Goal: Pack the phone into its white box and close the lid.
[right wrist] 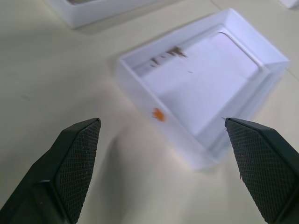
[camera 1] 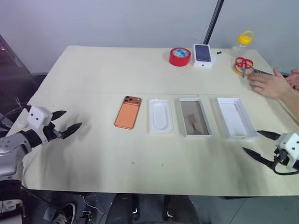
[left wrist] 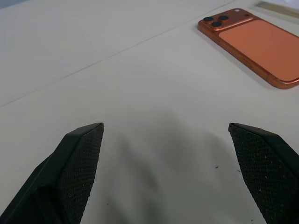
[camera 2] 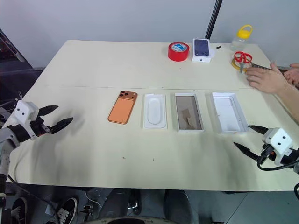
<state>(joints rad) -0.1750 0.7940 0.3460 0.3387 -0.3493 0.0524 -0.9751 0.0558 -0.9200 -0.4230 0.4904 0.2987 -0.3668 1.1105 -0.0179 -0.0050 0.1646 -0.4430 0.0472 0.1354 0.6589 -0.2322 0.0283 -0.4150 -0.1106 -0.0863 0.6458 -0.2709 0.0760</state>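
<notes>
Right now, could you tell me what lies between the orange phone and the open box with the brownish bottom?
In the left eye view, one white insert tray with an oval recess lies between the phone and that box, apart from both.

You have even, fairly bright overhead light across the bench (camera 1: 93, 70), with no hard glare on its matte top. Soft, smudgy shadows lie under the left hand (camera 1: 69, 122) and the right hand (camera 1: 256, 143). In the left wrist view a diffuse shadow spreads between the fingers (left wrist: 77, 158), and the phone (left wrist: 261, 46) is crisp with a faint sheen. In the right wrist view the lid (right wrist: 205, 88) looks slightly blurred, its white walls nearly washed out.
</notes>
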